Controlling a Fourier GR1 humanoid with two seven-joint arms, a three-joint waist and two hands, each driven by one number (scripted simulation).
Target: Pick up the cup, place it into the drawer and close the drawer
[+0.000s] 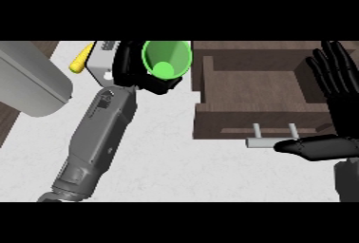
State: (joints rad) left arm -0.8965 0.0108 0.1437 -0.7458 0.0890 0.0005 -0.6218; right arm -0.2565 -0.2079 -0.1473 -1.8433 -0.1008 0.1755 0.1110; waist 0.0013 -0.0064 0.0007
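The left hand point(125, 62) curls round the green cup point(168, 57), left of the open drawer point(231, 121); its side wall point(207, 78) stands between. The right hand point(338, 83) is spread flat.

The counter point(175, 161) is white with faint grey marks, like stone. The light on it is bright and even. A big grey thing point(32, 80) with round corners sits at the left. Dark brown wood point(5, 121) shows next to it, low on the left edge and up in the top left corner. At the back, a small yellow thing point(82, 59) lies just beside a white box point(101, 59).
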